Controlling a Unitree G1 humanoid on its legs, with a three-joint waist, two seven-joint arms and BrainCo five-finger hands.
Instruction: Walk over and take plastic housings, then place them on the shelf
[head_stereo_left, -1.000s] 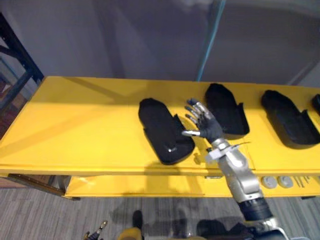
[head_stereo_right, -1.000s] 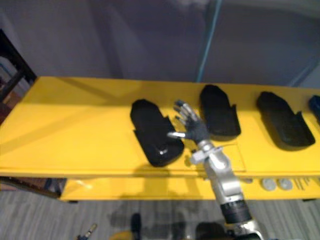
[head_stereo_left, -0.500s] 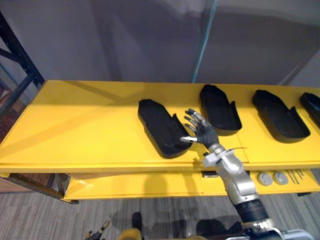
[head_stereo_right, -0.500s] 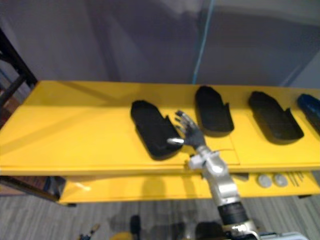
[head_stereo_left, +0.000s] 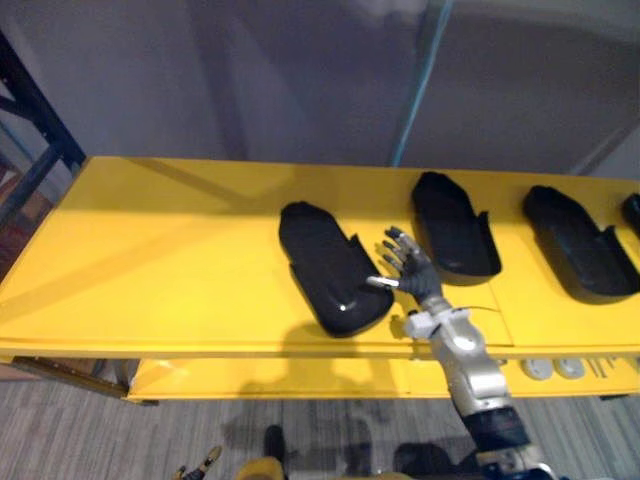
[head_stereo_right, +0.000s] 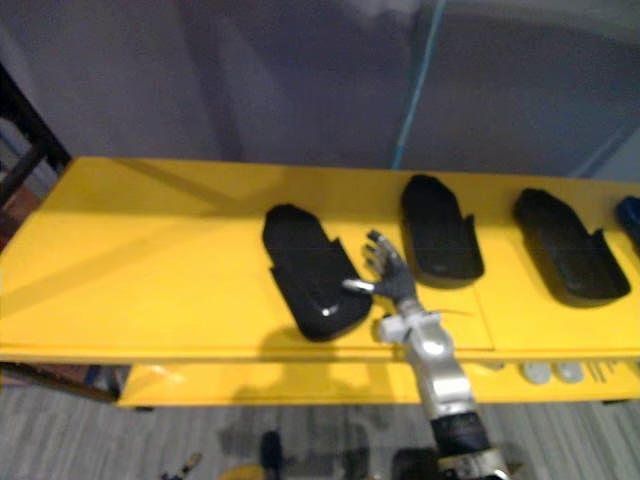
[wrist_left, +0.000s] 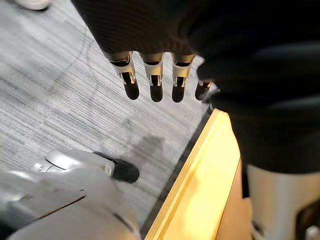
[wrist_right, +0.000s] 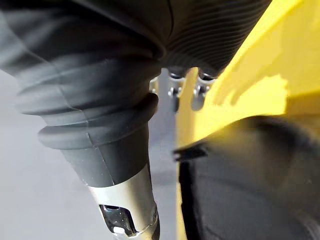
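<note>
**Right robot hand (head_stereo_left: 408, 268) drawing back beside the nearest housing**

Compared with a second ago, it is sitting a touch closer to the front edge of the yellow surface (head_stereo_left: 150, 250), alongside the near half of the nearest plastic housing (head_stereo_left: 330, 268). The whole view is swaying too, and that is the head moving, not the parts. Fingers are spreading wide and pointing away from the robot, the thumb is reaching sideways toward the housing's right rim, and nothing is being held. Whether the thumb tip is touching that rim or hovering just beside it, I cannot tell.

Moving outward, a second housing (head_stereo_left: 455, 238) is lying just past the fingers to the right, so the hand is working between the two. A third housing (head_stereo_left: 580, 242) is resting well apart, further right. All three are lying on the surface, none lifted. The left robot hand (wrist_left: 156, 85) is hanging idle over the grey floor (wrist_left: 60, 90), fingers straight.

By my reading, the housing is already set down and the hand is withdrawing. To do it well, the hand is needing to shift clear of the rim, fingers and thumb staying open. A glancing touch on smooth plastic is risking a slip, or a shove toward the edge.
</note>
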